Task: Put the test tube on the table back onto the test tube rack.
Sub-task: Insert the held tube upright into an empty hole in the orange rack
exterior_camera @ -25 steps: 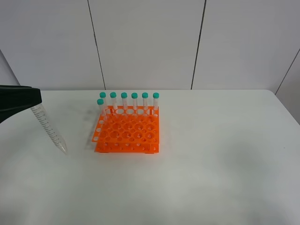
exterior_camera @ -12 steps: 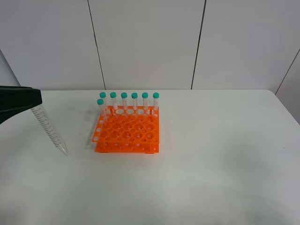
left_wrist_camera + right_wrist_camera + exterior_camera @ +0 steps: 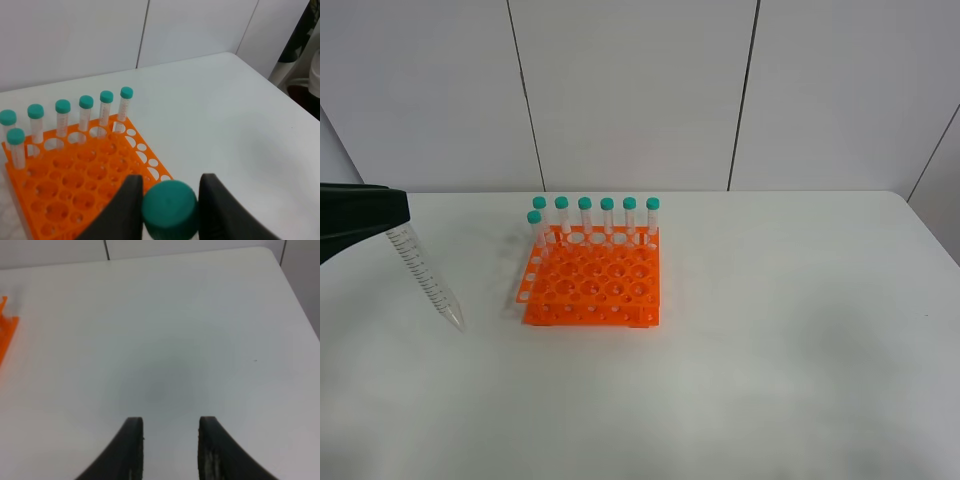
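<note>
My left gripper [image 3: 388, 220] is at the left edge of the exterior view, shut on the test tube [image 3: 423, 274]. The clear tube hangs tilted, its pointed tip high over the white table [image 3: 770, 330], left of the orange test tube rack [image 3: 590, 285]. In the left wrist view the fingers [image 3: 127, 205] clamp the tube's teal cap [image 3: 169, 210], with the rack [image 3: 75, 175] beyond. Several teal-capped tubes [image 3: 596, 215] stand along the rack's back row. My right gripper [image 3: 170, 422] is open and empty over bare table; it is out of the exterior view.
The rack's front rows of holes [image 3: 595, 290] hold no tubes. A grey panelled wall [image 3: 640, 90] rises behind the table. The table's right edge and rounded far corner [image 3: 910, 205] show at the right. A sliver of the rack [image 3: 6, 335] shows in the right wrist view.
</note>
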Tool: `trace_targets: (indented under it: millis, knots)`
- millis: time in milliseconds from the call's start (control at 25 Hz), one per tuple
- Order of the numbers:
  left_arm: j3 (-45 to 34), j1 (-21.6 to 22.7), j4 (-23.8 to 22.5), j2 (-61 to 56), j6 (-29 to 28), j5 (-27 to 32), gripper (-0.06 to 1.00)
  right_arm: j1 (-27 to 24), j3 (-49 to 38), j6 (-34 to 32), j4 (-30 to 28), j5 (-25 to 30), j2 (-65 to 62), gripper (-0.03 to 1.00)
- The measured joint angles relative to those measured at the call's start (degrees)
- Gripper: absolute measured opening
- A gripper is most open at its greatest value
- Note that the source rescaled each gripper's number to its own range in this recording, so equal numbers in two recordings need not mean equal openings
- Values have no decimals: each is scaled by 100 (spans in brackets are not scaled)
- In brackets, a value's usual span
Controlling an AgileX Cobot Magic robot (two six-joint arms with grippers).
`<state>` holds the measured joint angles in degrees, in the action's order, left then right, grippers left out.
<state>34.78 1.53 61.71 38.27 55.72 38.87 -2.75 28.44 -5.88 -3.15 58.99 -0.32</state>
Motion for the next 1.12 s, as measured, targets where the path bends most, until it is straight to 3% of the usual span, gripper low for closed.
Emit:
trace_targets:
  millis: [880,1120]
  knots:
    - [0,0,-6,0,188,-294,46,0,0,0,0,0,0,38]
    - [0,0,-563,22,-143,-477,46,0,0,0,0,0,0,38]
